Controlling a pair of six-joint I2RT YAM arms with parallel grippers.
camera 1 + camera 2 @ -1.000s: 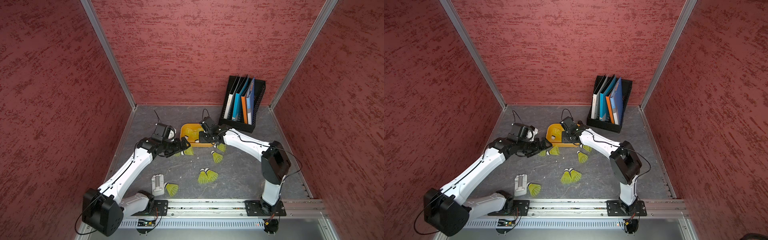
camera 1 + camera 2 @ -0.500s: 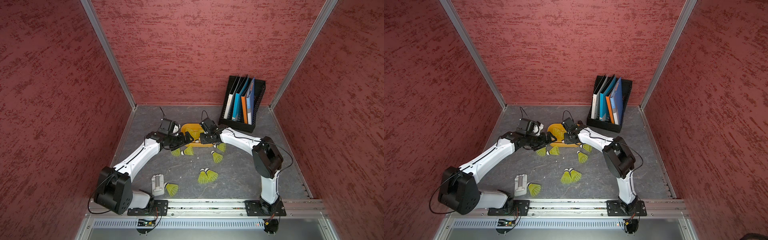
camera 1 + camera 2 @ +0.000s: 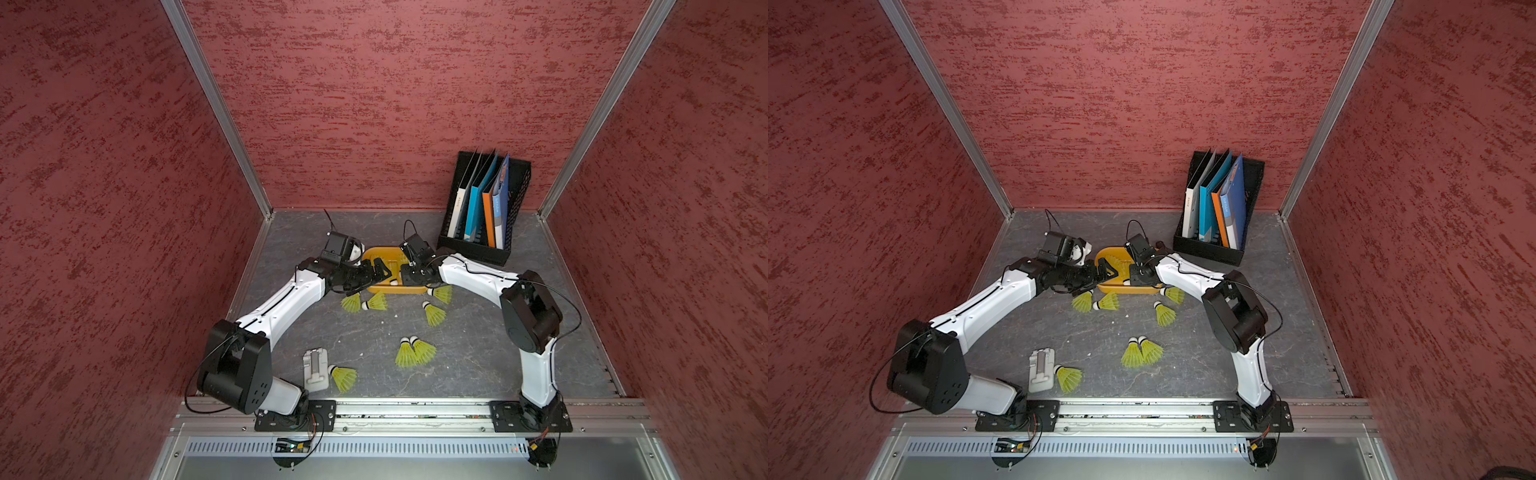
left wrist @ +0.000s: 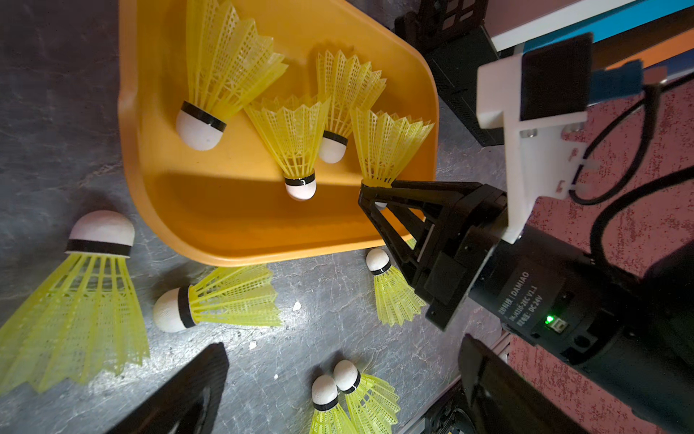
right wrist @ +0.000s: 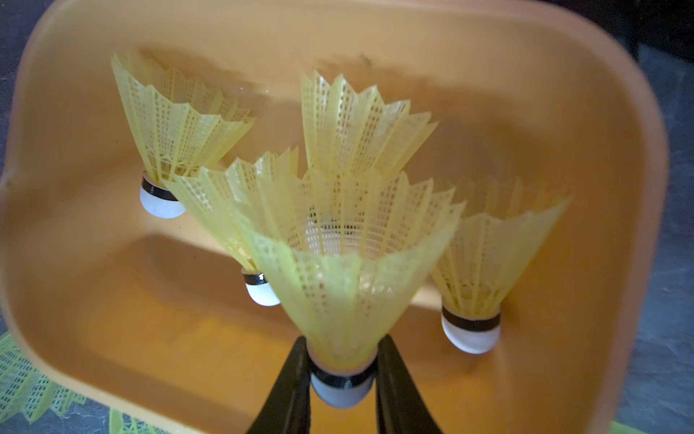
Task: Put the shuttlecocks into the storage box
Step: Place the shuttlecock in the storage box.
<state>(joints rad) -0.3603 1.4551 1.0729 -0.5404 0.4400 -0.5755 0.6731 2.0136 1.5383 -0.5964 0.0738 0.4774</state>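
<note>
The orange storage box (image 3: pixel 376 253) (image 3: pixel 1115 252) lies at the back middle of the floor. My right gripper (image 5: pixel 341 375) (image 3: pixel 405 276) is shut on a yellow-green shuttlecock (image 5: pixel 345 285) at its white tip, over the box's near right part. Several shuttlecocks (image 5: pixel 176 127) (image 4: pixel 221 67) lie inside the box. My left gripper (image 3: pixel 380 268) (image 4: pixel 341 345) stands open and empty at the box's left rim. Several more shuttlecocks (image 3: pixel 352 302) (image 3: pixel 434 313) (image 3: pixel 415 352) (image 3: pixel 344 377) are scattered on the floor in front of the box.
A black mesh file rack (image 3: pixel 484 249) with folders stands at the back right, close behind my right arm. A small grey-white holder (image 3: pixel 316 368) lies near the front rail (image 3: pixel 411 409). Red walls enclose the floor on three sides.
My left arm has reached back and to the right, bringing its open gripper to the box's left rim. My right gripper has stayed over the box with its shuttlecock.
</note>
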